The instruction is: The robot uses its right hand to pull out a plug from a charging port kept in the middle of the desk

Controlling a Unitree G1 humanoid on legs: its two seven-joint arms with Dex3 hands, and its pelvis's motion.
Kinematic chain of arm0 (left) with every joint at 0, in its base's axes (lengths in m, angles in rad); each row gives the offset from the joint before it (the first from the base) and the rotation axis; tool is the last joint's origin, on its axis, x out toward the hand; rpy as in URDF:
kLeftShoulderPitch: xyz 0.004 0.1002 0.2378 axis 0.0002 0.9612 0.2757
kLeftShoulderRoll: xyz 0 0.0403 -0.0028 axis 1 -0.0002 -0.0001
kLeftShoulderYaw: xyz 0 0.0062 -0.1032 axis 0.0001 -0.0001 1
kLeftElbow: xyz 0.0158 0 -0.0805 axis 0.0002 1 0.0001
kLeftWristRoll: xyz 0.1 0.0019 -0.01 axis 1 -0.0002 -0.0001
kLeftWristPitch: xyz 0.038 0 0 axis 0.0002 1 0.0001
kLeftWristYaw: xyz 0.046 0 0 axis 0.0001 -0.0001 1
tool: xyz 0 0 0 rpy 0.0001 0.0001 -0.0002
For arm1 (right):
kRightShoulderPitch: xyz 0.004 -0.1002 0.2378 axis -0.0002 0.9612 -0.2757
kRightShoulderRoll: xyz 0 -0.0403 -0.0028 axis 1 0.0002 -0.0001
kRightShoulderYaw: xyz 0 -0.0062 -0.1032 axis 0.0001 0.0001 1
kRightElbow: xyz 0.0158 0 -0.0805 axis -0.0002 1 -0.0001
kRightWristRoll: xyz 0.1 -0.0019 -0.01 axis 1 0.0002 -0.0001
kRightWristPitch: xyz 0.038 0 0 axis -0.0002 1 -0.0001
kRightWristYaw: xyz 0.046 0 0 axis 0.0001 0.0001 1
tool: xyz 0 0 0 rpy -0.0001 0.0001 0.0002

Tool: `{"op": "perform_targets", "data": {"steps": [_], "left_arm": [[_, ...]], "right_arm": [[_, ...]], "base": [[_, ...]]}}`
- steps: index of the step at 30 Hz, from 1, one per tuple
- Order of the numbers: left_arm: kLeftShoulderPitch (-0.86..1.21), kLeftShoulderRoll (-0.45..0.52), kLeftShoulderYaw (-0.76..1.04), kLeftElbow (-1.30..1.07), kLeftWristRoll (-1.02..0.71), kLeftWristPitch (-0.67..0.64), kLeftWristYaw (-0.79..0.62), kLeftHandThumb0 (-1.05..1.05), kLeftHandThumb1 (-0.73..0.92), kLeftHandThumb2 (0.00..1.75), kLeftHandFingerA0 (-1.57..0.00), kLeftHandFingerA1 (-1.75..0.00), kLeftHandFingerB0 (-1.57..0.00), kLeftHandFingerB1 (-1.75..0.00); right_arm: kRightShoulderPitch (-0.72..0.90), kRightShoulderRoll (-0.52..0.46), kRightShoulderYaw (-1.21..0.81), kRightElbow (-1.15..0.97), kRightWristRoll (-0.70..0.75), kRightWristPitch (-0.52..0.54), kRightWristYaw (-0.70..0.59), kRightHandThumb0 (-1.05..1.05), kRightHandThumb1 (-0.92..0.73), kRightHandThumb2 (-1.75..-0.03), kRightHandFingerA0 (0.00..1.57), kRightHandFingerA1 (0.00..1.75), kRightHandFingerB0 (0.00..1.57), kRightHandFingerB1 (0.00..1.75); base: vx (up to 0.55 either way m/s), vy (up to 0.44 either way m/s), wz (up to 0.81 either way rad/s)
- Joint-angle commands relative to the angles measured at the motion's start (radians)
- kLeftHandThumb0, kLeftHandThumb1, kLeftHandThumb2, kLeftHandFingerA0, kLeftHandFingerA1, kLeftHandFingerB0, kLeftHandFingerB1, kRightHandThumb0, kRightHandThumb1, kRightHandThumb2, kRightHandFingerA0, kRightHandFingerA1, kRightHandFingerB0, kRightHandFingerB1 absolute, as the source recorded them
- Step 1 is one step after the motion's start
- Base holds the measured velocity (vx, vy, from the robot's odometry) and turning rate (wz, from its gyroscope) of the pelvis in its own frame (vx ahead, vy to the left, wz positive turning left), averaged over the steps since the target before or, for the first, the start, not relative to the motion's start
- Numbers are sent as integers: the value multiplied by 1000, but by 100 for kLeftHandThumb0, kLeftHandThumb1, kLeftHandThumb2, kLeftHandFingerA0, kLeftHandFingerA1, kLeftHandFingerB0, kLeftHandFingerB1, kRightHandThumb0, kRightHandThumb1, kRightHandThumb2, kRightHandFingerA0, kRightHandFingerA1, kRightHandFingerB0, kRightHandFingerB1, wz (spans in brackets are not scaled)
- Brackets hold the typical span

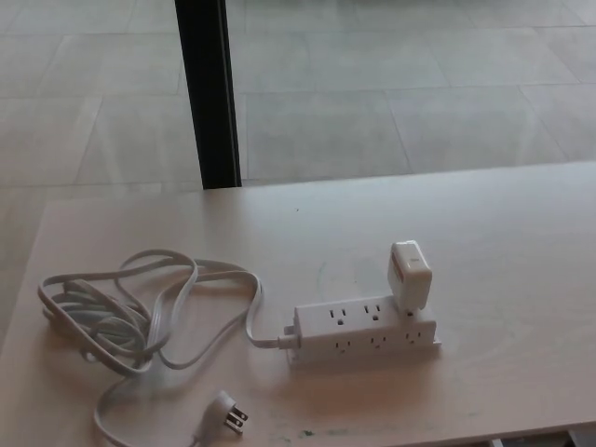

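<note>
nearest, the white power strip's own pronged plug [229, 413] lies loose on the pale wooden desk [521, 251], its coiled white cable [121, 317] bunched at the left. the white multi-socket power strip [365, 330] sits mid-desk, unanchored. the white cube charger plug [409, 275] is seated in its far-right socket, upright. risk: the strip is likely lifted or dragged with the plug if pulled off-axis, since nothing is holding it down. neither hand is seen; hand state cannot be told.
</note>
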Motion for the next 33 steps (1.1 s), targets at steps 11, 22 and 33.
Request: {"op": "perform_targets", "data": {"steps": [11,22,33], "left_arm": [[-6,16,23,26,-25,-31,7,-64,57,58,-82,-97,-69,-69],[-9,5,23,26,-29,-27,-2,-62,58,57,-78,-87,-68,-65],[-23,6,17,42,-22,-31,-2,-63,57,58,-76,-79,-71,-68]], "right_arm": [[-312,-174,-84,-420,153,146,99,-98,-39,-81,126,122,64,64],[-626,-138,283,-945,136,405,245,-69,-40,-82,89,81,30,45],[-743,-24,563,-1052,121,591,305,-68,-37,-74,78,105,33,43]], "base": [[0,0,0],[0,0,0],[0,0,0]]}}
